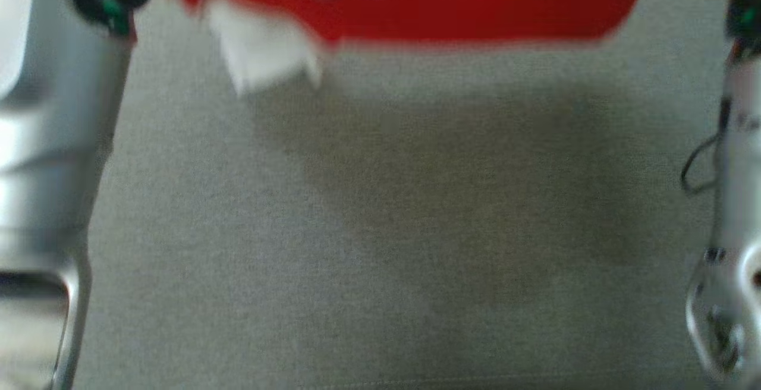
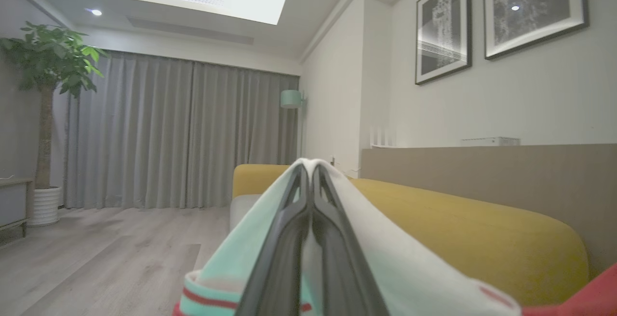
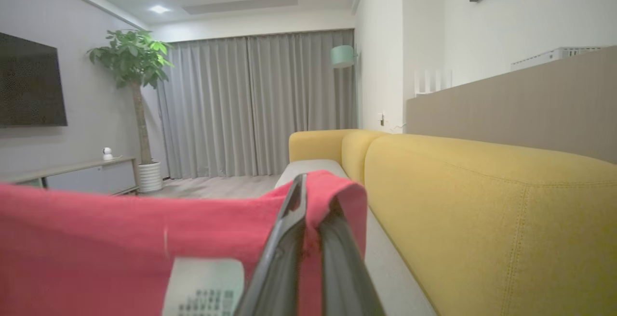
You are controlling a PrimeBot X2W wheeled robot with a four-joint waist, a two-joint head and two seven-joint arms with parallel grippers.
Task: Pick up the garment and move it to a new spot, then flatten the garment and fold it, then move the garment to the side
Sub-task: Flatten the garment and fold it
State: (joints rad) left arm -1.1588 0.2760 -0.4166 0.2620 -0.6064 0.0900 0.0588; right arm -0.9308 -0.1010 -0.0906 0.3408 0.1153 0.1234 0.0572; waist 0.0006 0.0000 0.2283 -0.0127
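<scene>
Head view showed the garment (image 1: 428, 3) held stretched crosswise above the sofa (image 1: 380, 229), the left pincer (image 2: 311, 174) clamped on its white end, the right pincer (image 3: 315, 200) on its red edge.

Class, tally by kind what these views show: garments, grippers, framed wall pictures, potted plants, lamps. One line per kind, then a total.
Garment: 1
Left gripper and right gripper: 2
Framed wall pictures: 2
Potted plant: 1
Lamp: 1
Total: 7
</scene>
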